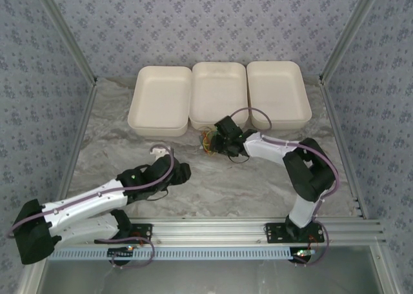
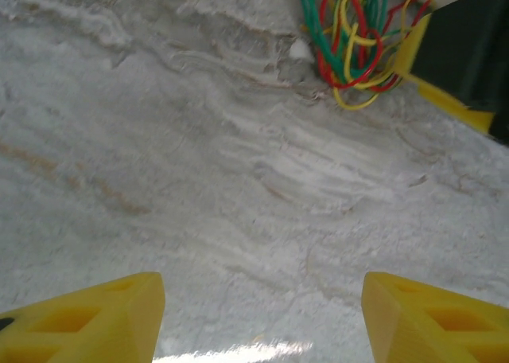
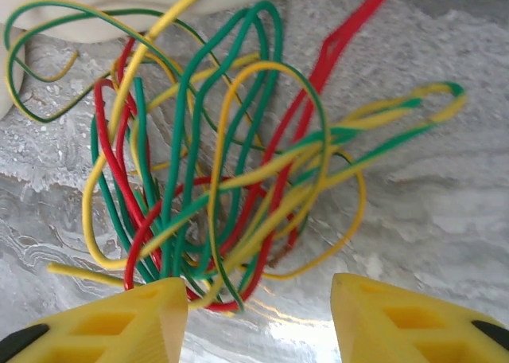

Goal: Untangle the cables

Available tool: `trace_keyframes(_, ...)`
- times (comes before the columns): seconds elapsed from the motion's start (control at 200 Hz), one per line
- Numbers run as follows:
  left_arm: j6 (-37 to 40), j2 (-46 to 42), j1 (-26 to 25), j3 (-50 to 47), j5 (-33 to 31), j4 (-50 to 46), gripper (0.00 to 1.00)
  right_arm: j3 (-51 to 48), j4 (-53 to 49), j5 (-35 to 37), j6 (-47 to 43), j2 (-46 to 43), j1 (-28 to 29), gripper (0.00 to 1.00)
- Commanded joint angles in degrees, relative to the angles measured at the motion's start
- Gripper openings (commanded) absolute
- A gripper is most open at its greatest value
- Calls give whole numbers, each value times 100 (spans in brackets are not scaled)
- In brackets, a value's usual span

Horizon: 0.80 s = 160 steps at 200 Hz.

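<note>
Well, three white trays (image 1: 219,94) sit side by side at the back of the marble tabletop (image 1: 213,184), with patterned walls (image 1: 213,17) around. The cables (image 3: 231,184) lie tangled on the marble just before the middle tray. My right gripper (image 3: 258,299) stands apart, straddling their nearest loops. My left gripper (image 2: 262,299) gapes wide over marble, well short of them.

The near middle of the bench (image 1: 213,184) is bare, a wide lane between the two arms. The left arm (image 1: 84,204) sprawls across the near-left corner. The left claw (image 2: 262,299) hangs with jaws spread over bare marble, and free surface runs from it rightward and farther back to the cables (image 2: 350,37). Three white trays (image 1: 279,91) stand edge to edge and wall off the far side. The tangle lies against the middle tray (image 1: 219,91). The right claw (image 1: 216,142) crowds its right side, leaving left and near approaches free.
</note>
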Motion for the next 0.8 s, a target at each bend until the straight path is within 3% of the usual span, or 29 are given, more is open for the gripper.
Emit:
trace_keyframes(0.0, 289, -2, -18, 144, -205, 873, 69, 155, 241, -199, 146, 176, -138, 47)
trace_keyframes(0.165, 204, 91, 393, 35, 535, 1380, 74, 293, 249, -200, -38, 272, -172, 35)
trace_keyframes(0.32, -232, 423, 1059, -325, 1801, 2313, 78, 364, 161, -297, -111, 352, -211, 39)
trace_keyframes(0.395, -286, 609, 1123, -289, 1928, 2402, 78, 449, 117, -366, -144, 463, -220, 45)
trace_keyframes(0.525, -359, 762, 1123, -222, 1926, 2431, 77, 639, -71, -405, -179, 722, -229, 42)
trace_keyframes(0.615, -370, 754, 1121, -173, 1804, 2242, 77, 620, -99, -380, -207, 764, -234, 30)
trace_keyframes(0.695, -346, 737, 1124, -124, 1711, 2071, 77, 581, -192, -290, -370, 658, -157, 0)
trace_keyframes(0.794, -329, 674, 1120, -101, 1636, 1890, 76, 212, -282, 160, -731, 131, 141, 0)
